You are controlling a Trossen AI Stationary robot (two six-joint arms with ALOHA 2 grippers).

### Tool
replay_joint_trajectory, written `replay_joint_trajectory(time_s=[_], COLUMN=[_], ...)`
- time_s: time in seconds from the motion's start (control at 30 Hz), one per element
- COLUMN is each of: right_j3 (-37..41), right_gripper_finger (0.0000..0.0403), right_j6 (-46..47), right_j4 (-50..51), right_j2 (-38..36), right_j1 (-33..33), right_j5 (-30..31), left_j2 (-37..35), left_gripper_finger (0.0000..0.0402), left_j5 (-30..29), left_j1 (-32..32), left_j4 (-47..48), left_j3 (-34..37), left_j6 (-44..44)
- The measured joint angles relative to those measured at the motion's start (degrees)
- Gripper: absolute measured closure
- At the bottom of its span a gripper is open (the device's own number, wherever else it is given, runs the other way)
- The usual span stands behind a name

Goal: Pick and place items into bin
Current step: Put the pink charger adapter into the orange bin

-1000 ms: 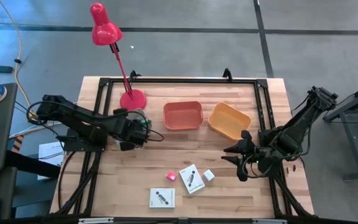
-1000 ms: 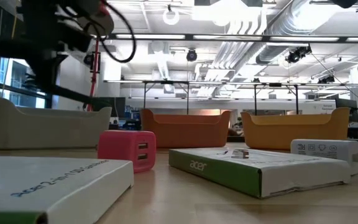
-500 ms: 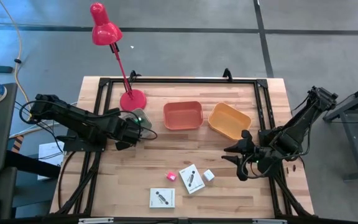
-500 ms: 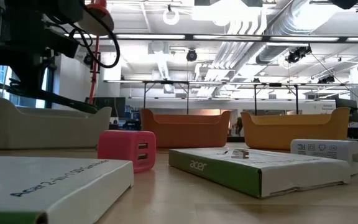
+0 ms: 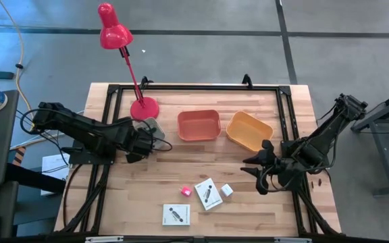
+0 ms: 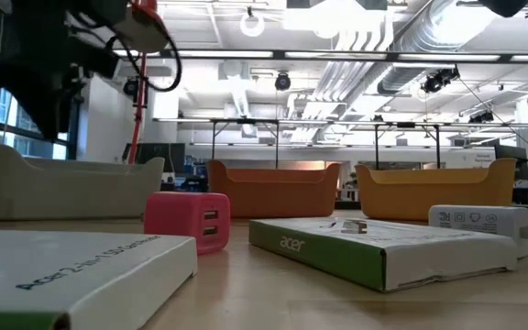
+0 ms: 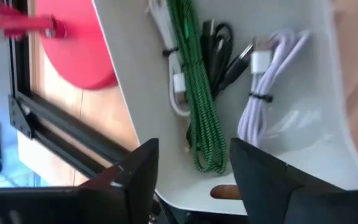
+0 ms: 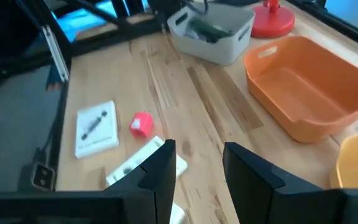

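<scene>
- The left gripper [image 5: 148, 140] hangs over the white bin [image 7: 291, 124] beside the red lamp's base [image 5: 144, 106], its fingers apart and holding nothing — probably placed there to release into the bin
- Inside that bin lie coiled cables: green braided [image 7: 197, 93], black [image 7: 219, 46], white [image 7: 169, 68] and pale lilac [image 7: 263, 87]
- The right gripper [image 5: 256, 174] waits near the table's right edge, fingers apart and empty, facing the loose items — well placed for the next pick, I judge
- Still out on the table: two white boxes [image 5: 176, 214] [image 5: 208, 194], a pink block [image 5: 186, 192] and a small white block [image 5: 227, 190]
- The orange bin [image 5: 198, 125] and yellow bin [image 5: 248, 131] look empty
</scene>
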State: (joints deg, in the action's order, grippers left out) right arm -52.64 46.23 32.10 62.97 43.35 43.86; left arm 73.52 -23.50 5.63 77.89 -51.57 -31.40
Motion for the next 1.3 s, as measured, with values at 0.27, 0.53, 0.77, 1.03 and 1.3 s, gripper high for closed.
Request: replay_joint_trajectory(time_s=[0.27, 0.53, 0.77, 1.03, 1.3], right_j3=[0.2, 2.6, 2.9, 2.9, 2.9], right_gripper_finger=[0.0279, 0.0279, 0.0279, 0.0279, 0.0279], right_j6=[10.2, 15.3, 15.0, 14.5, 15.3], right_j4=[12.5, 12.5, 11.7, 10.7, 7.5], right_j2=[1.5, 4.1, 6.8, 12.4, 15.9], right_j1=[0.1, 0.1, 0.3, 1.4, 1.7], right_j5=[-7.5, -9.7, -10.4, -14.9, -15.7], left_j2=[0.0, 0.7, 5.3, 11.2, 18.4], left_gripper_finger=[0.0211, 0.0240, 0.0255, 0.0259, 0.0251], left_j5=[2.5, 3.4, 6.8, 20.7, 21.4], left_j1=[0.8, 5.8, 7.2, 9.5, 14.3], left_j4=[-11.7, -39.2, -44.2, -47.5, -54.4], left_j3=[-9.9, -12.0, -12.0, -12.0, -12.0], left_j6=[17.5, 34.8, 39.1, 42.0, 43.8])
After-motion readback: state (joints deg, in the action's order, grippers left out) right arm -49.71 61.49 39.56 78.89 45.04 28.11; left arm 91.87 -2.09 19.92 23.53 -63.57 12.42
